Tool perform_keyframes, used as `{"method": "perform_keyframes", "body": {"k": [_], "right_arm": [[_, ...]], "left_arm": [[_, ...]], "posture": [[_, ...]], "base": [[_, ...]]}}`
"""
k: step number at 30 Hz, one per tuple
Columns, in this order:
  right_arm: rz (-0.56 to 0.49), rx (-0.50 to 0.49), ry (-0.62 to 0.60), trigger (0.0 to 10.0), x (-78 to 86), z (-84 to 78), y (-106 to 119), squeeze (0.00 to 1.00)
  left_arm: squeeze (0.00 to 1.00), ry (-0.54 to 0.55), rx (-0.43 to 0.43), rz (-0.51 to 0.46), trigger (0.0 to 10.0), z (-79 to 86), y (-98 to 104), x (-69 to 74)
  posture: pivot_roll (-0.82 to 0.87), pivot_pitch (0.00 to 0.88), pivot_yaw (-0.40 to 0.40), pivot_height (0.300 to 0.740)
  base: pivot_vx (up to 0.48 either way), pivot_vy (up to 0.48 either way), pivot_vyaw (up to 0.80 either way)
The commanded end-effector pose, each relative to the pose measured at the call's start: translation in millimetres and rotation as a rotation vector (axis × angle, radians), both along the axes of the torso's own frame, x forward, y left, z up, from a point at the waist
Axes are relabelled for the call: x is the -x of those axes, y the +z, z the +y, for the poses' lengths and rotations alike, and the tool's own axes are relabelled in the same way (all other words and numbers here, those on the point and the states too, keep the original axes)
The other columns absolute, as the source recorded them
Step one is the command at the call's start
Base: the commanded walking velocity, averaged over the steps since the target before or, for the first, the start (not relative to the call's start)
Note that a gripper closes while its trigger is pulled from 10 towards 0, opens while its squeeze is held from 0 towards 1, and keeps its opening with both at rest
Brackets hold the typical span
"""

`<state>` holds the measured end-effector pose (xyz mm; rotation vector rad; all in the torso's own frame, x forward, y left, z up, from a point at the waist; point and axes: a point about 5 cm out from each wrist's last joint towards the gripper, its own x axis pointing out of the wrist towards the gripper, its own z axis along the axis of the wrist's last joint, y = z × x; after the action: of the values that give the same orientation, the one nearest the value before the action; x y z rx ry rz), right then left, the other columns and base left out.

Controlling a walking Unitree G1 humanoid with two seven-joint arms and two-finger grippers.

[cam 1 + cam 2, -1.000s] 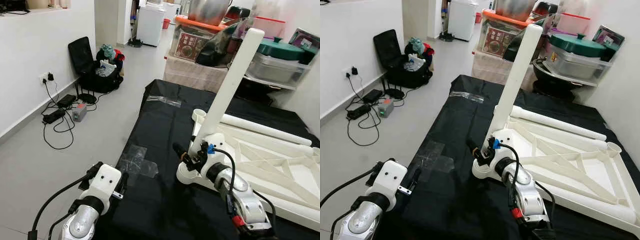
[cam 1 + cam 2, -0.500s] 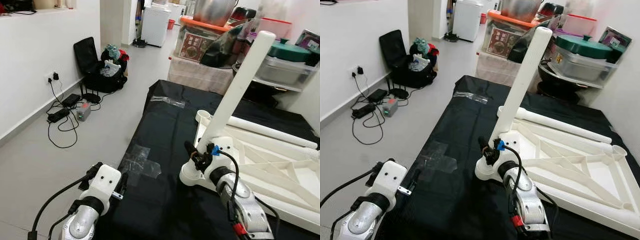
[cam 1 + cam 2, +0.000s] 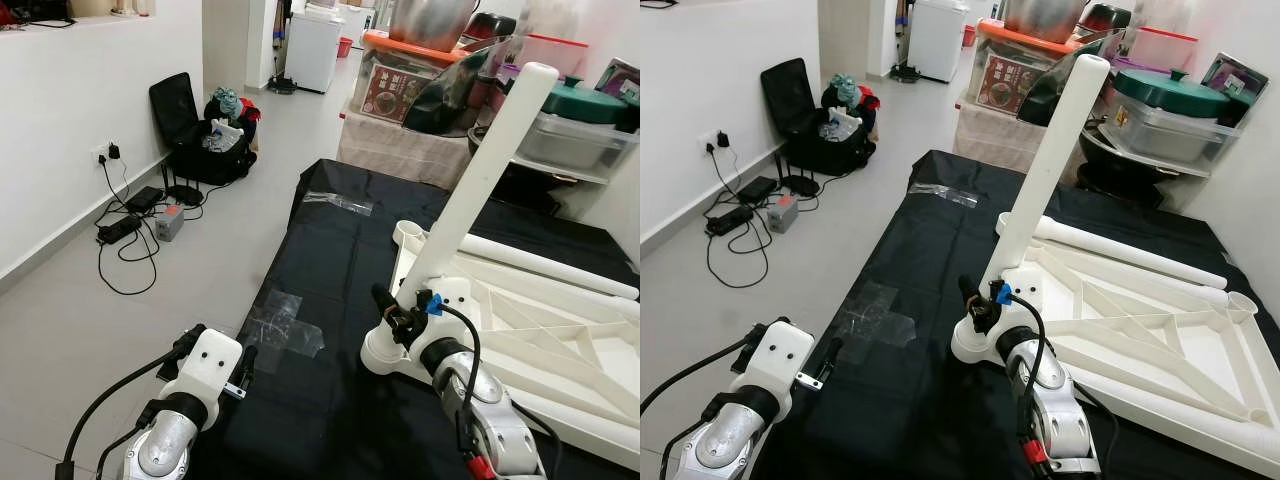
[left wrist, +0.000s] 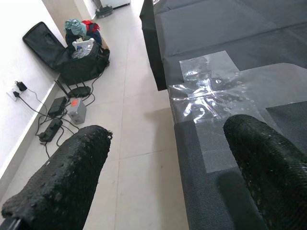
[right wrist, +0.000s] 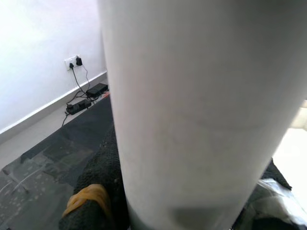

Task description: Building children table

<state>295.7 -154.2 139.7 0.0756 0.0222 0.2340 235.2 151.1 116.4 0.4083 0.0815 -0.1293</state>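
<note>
Right now your right gripper (image 3: 392,312) seems clamped on the smooth white tubular leg (image 3: 480,170), standing tilted in the upturned tabletop's (image 3: 560,350) corner socket on matte black cloth (image 3: 330,250). Your left gripper (image 4: 168,187), knobbly-padded, gapes empty over crinkled clear tape (image 4: 216,91).

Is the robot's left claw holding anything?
No, the left claw hangs open, its two black fingers spread apart with just the black cloth and bare floor between them.
</note>
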Motion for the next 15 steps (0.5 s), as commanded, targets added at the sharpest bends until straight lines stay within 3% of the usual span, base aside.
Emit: {"method": "perform_keyframes", "body": {"k": [1, 3, 4, 7, 8, 15], "right_arm": [[-0.008, 0.004, -0.014, 0.0, 3.0, -3.0, 2.9, 0.0], [0.006, 0.006, -0.012, 0.0, 3.3, -1.4, 2.3, 0.0], [0.022, 0.004, 0.0, 10.0, 4.5, 3.8, 2.8, 0.0], [0.024, 0.003, 0.005, 10.0, 5.1, 6.1, 3.5, 0.0], [-0.002, -0.006, 0.003, 0.0, 6.9, 6.3, 6.1, 0.0], [-0.032, -0.023, -0.044, 0.0, 12.3, 1.2, 9.8, 0.0]], "left_arm": [[0.0, -0.014, 0.003, 0.004, 10.0, -2.8, -1.1, 0.6], [0.0, -0.014, 0.002, 0.004, 10.0, -2.8, -1.0, 0.5], [0.0, -0.014, 0.002, 0.004, 10.0, -2.9, -1.0, 0.5], [0.0, -0.015, 0.002, 0.004, 10.0, -2.9, -1.0, 0.4], [0.0, -0.015, 0.002, 0.004, 10.0, -3.0, -1.1, 0.5], [0.0, -0.017, 0.003, 0.005, 10.0, -3.2, -0.8, 1.0]], "posture": [[0.1, 0.0, -0.185, 0.74], [0.1, 0.0, -0.185, 0.74], [0.1, 0.0, -0.185, 0.74], [0.1, 0.0, -0.185, 0.74], [0.1, 0.0, -0.183, 0.74], [0.09, 0.0, -0.181, 0.74]], "base": [[0.0, 0.0, 0.0], [0.0, 0.0, 0.0], [0.0, 0.0, 0.0], [0.0, 0.0, 0.0], [0.0, 0.0, 0.0], [0.0, 0.0, 0.0]]}}
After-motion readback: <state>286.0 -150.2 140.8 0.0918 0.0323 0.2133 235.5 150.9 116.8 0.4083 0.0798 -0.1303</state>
